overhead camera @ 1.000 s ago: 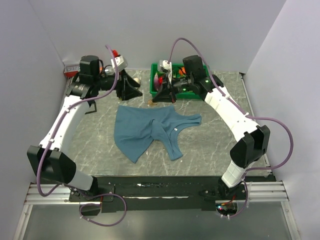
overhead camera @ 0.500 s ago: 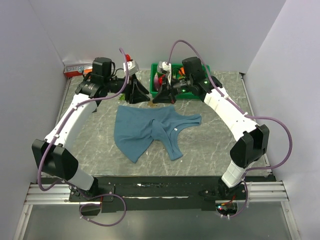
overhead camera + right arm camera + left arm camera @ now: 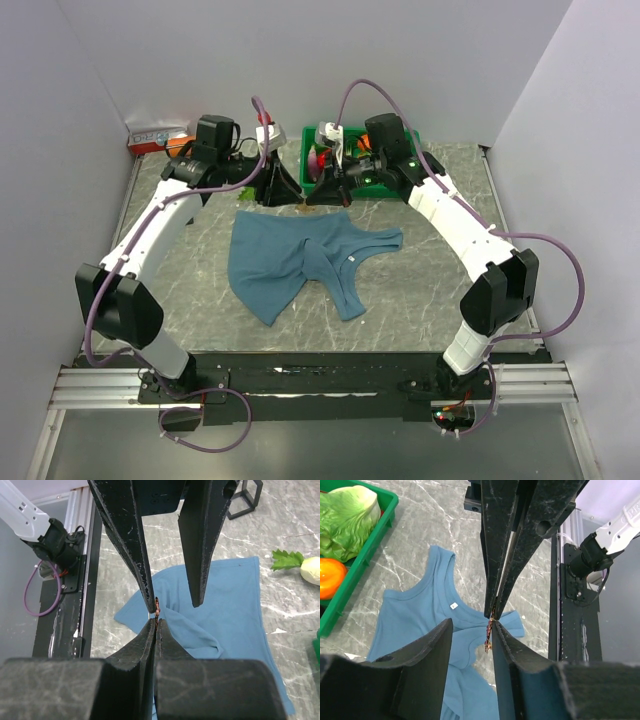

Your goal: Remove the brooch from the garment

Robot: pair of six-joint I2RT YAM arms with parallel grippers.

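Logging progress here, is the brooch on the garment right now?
No, the brooch is pinched between the right arm's shut fingers, held in the air apart from the garment below.

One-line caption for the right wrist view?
Right gripper pinches the brooch above the garment; left gripper open around it.

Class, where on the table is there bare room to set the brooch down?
Bare table between garment and right arm; also between garment and left arm. Crowded at the back, where left gripper and right gripper meet beside the bin.
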